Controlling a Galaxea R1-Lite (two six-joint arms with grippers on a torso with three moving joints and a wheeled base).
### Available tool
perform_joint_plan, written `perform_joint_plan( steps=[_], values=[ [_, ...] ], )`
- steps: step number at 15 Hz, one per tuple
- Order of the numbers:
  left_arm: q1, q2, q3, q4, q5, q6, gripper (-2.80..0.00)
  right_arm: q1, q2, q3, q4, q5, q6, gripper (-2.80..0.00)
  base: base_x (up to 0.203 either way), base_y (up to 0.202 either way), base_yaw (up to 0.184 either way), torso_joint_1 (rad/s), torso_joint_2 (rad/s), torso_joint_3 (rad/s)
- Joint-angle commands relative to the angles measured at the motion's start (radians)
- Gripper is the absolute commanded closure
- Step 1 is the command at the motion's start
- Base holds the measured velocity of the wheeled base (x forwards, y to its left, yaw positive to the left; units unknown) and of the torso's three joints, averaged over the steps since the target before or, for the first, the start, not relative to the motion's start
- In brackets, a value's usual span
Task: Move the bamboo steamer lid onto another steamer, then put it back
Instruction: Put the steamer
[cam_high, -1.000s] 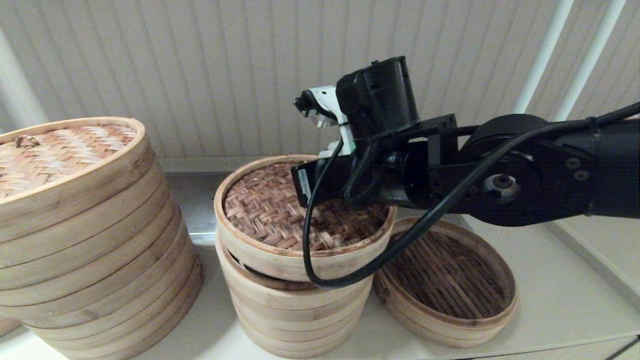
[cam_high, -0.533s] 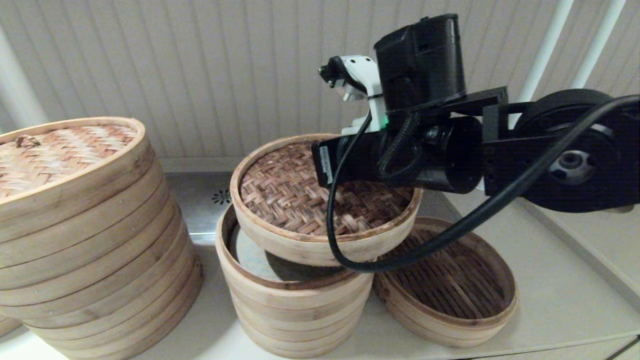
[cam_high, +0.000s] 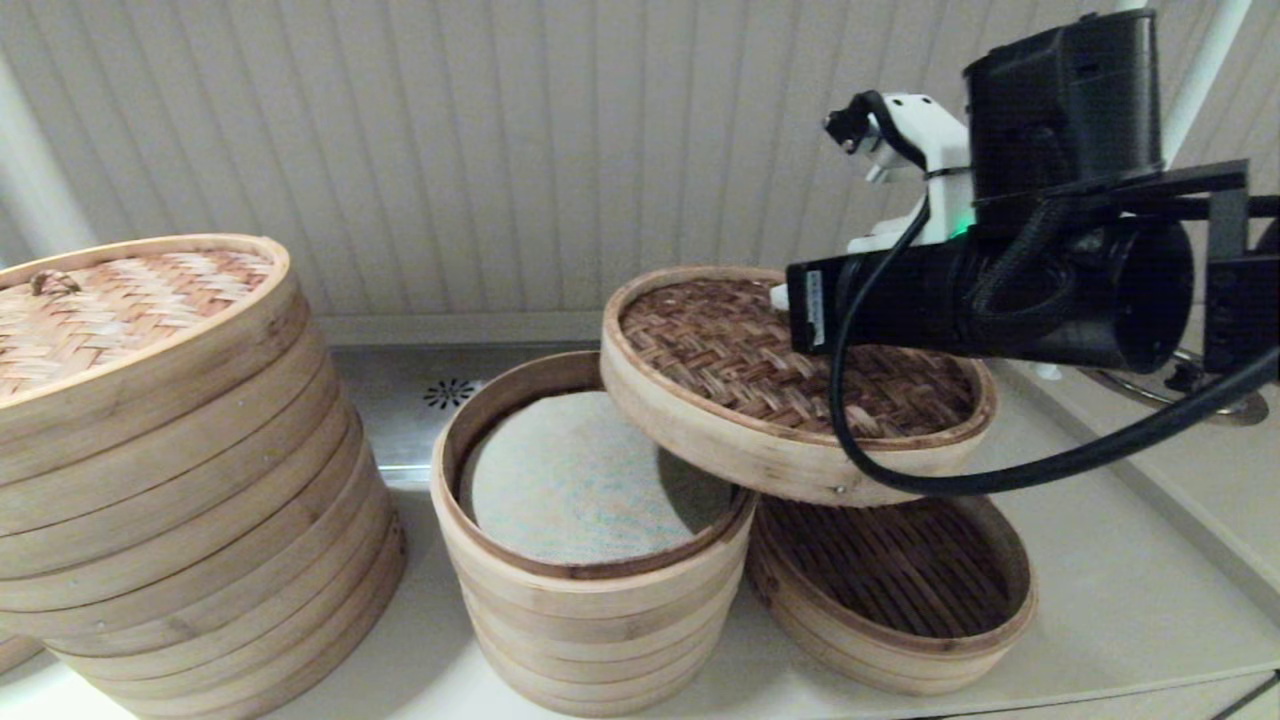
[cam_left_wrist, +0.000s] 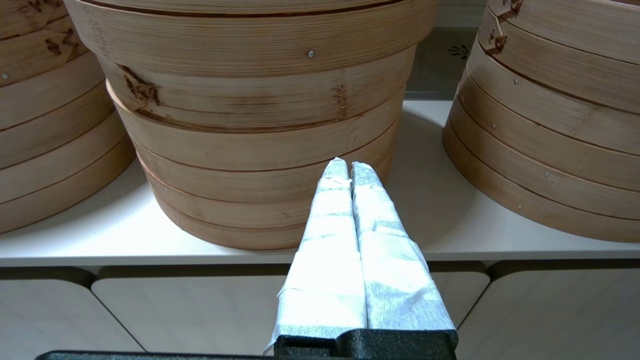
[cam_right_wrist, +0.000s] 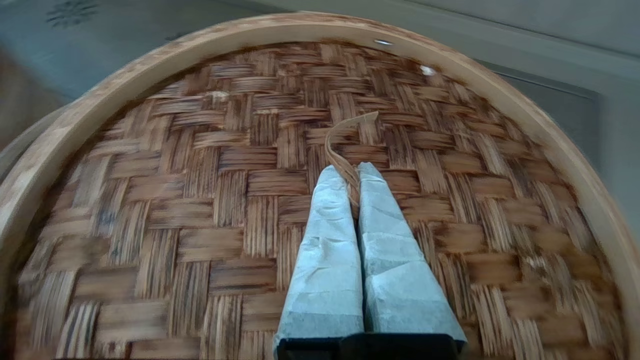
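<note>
Since a second ago I am carrying the lid (cam_high: 790, 385) toward three o'clock, my right gripper (cam_right_wrist: 350, 172) pinching its loop (cam_right_wrist: 345, 145), so it is hanging tilted above the low steamer (cam_high: 890, 590); my left gripper (cam_left_wrist: 348, 167) is idling closed, empty.

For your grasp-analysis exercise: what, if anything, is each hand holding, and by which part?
The right hand pinches the thin loop handle of the round dark-brown woven bamboo steamer lid. The left hand holds nothing.
</note>
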Motion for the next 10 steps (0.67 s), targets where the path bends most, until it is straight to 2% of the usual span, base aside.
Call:
perform_joint_plan(
  steps=[1,6,10],
  values=[
    [0.000,0.000,0.000,0.000,0.001,0.000,0.00,-0.057,-0.091,0.054,0.001,0.003,0.000,0.00,0.000,0.000,0.000,0.000,0.00,0.000],
    [0.000,0.000,0.000,0.000,0.001,-0.001,0.00,-0.224,-0.198,0.241,-0.004,0.026,-0.004,0.00,0.000,0.000,0.000,0.000,0.00,0.000],
    [0.000,0.000,0.000,0.000,0.000,-0.002,0.00,-0.323,-0.231,0.356,-0.114,0.071,-0.004,0.00,0.000,0.000,0.000,0.000,0.00,0.000]
  ],
)
